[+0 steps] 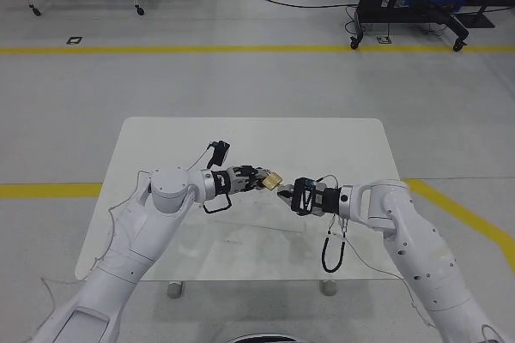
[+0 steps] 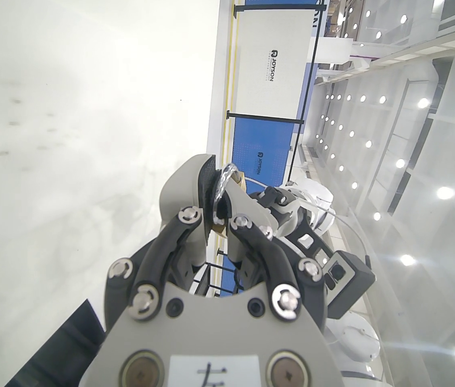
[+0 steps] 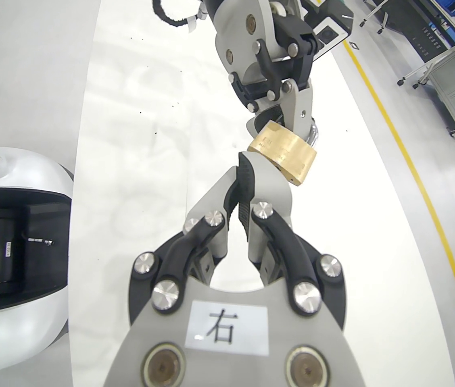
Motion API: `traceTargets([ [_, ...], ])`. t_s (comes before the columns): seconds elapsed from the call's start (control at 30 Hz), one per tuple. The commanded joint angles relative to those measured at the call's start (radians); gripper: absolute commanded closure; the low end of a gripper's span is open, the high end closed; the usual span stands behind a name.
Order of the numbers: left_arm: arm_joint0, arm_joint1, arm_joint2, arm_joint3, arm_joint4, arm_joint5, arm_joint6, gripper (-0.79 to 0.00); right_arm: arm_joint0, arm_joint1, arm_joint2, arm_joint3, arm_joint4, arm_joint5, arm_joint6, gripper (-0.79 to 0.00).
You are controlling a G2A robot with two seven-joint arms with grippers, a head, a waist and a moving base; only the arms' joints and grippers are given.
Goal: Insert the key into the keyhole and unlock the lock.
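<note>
The right gripper (image 3: 247, 165) is nearest in its own wrist view. Its two ribbed fingers (image 3: 266, 181) are pressed tight together, and anything pinched between the pads is hidden. The tips point at the lock (image 3: 284, 150) and stand just beside its lower corner; I cannot tell whether they touch it.

The lock is a brass padlock with a rounded, wide and fairly flat body, a brushed golden face with faint stamped marks, and a bright silver shackle (image 3: 314, 134). It hangs in the air over the middle of the table (image 3: 130, 122), tilted, with its shackle end up in the other gripper and its base turned down towards the right gripper.

Just beyond it, the left gripper (image 3: 282, 122) is clamped on the lock at the shackle end. In the left wrist view the silver loop (image 2: 223, 181) sits pinched between the black pads (image 2: 207, 179), with slivers of brass showing on either side.

From the top view the two grippers (image 1: 259, 178) (image 1: 285, 195) meet nose to nose above the white table (image 1: 343, 146), with the lock (image 1: 273, 180) a small golden spot between them. Farther off, a yellow line (image 1: 240, 49) runs across the grey floor.
</note>
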Motion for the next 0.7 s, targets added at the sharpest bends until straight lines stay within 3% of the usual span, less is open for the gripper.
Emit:
traceTargets([
  [0.0, 0.001, -0.003, -0.014, 0.009, -0.041, 0.036, 0.042, 0.0, -0.022, 0.005, 0.016, -0.028, -0.05, 0.032, -0.014, -0.206],
  [0.13, -0.002, -0.01, -0.013, 0.003, -0.083, 0.083, 0.088, 0.0, -0.089, 0.013, 0.023, -0.115, -0.202, 0.121, -0.085, -0.243],
  [0.3, -0.015, -0.013, 0.014, -0.007, -0.055, 0.107, 0.084, 0.0, -0.149, 0.019, 0.005, -0.164, -0.402, 0.267, -0.15, -0.219],
  [0.5, -0.02, -0.014, 0.025, -0.016, -0.038, 0.107, 0.08, 0.0, -0.144, 0.017, -0.028, -0.161, -0.478, 0.32, -0.106, -0.175],
  [0.67, -0.018, -0.012, 0.023, -0.026, -0.026, 0.113, 0.082, 0.0, -0.134, 0.015, -0.049, -0.179, -0.528, 0.365, -0.077, -0.203],
])
